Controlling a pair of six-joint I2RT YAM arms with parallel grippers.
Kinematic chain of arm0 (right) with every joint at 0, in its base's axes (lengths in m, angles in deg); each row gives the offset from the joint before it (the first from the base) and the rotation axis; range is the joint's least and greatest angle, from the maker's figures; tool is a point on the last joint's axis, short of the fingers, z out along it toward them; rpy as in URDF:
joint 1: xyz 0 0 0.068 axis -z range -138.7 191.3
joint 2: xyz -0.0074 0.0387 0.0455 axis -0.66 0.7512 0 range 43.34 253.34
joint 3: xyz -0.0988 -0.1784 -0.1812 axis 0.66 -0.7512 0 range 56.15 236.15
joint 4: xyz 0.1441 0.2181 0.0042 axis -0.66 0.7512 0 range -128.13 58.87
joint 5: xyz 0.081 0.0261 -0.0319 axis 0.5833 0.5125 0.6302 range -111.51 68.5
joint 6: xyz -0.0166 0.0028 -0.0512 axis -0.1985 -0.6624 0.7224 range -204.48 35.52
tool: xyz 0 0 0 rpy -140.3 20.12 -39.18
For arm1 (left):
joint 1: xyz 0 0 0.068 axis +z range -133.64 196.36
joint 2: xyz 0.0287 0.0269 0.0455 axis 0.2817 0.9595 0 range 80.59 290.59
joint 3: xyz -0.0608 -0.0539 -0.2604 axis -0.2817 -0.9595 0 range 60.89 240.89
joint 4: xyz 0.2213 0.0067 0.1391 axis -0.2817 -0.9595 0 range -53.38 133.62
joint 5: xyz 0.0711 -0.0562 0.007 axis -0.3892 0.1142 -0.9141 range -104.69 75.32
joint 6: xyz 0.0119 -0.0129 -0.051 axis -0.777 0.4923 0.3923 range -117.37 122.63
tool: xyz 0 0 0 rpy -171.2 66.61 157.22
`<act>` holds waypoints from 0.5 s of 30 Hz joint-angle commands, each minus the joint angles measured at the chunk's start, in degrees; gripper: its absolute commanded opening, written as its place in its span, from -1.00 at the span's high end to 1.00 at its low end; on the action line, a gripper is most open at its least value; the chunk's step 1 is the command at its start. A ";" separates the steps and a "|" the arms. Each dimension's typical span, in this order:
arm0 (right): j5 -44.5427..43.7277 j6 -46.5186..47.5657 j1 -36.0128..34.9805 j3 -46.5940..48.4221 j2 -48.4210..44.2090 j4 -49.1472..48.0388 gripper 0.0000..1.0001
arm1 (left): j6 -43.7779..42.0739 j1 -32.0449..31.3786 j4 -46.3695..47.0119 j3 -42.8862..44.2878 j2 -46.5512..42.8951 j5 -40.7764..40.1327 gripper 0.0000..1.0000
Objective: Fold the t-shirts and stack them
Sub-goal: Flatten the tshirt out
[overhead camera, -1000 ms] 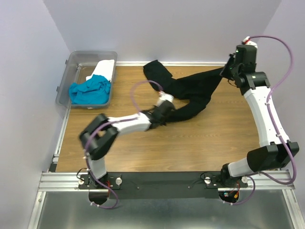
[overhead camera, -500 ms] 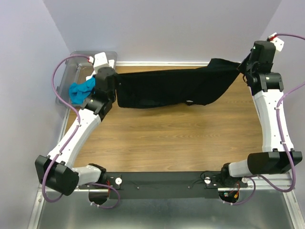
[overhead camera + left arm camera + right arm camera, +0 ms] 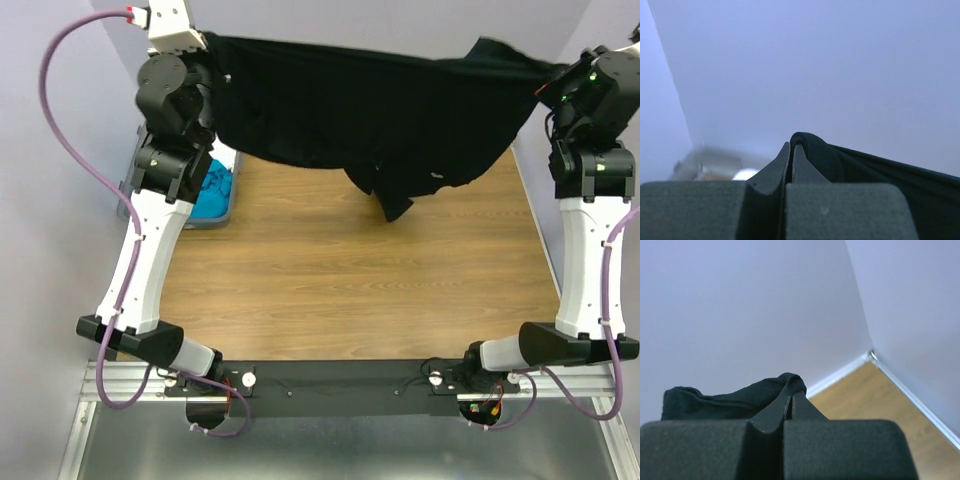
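A large black t-shirt [image 3: 380, 110] hangs stretched in the air between both arms, high above the wooden table [image 3: 350, 290], with a sleeve drooping in the middle. My left gripper [image 3: 208, 45] is shut on its left end; in the left wrist view the cloth [image 3: 840, 160] wraps over the closed fingertips. At the right end, my right gripper [image 3: 556, 72] is shut on the shirt, and black cloth [image 3: 730, 400] bunches at its tips in the right wrist view. A turquoise-blue t-shirt [image 3: 212, 192] shows partly behind the left arm. The white t-shirt is partly hidden.
The clear plastic bin [image 3: 228, 205] stands at the table's far left, mostly behind the left arm. Lilac walls close the back and sides. A metal rail [image 3: 340, 380] carries the arm bases at the near edge.
Both arms have risen high, lifting the black t-shirt off the table and spreading it wide. The left gripper went from the table's middle to the far left, then up.
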 commanded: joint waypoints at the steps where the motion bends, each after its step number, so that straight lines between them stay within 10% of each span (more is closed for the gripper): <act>1: -6.02 4.56 2.19 3.05 -1.80 -5.68 0.99 | -7.22 2.83 3.01 4.14 -1.41 -1.89 1.00; 15: -4.35 5.98 2.19 -13.20 -11.64 -8.67 0.99 | -9.51 2.66 9.61 -18.85 -12.05 15.50 1.00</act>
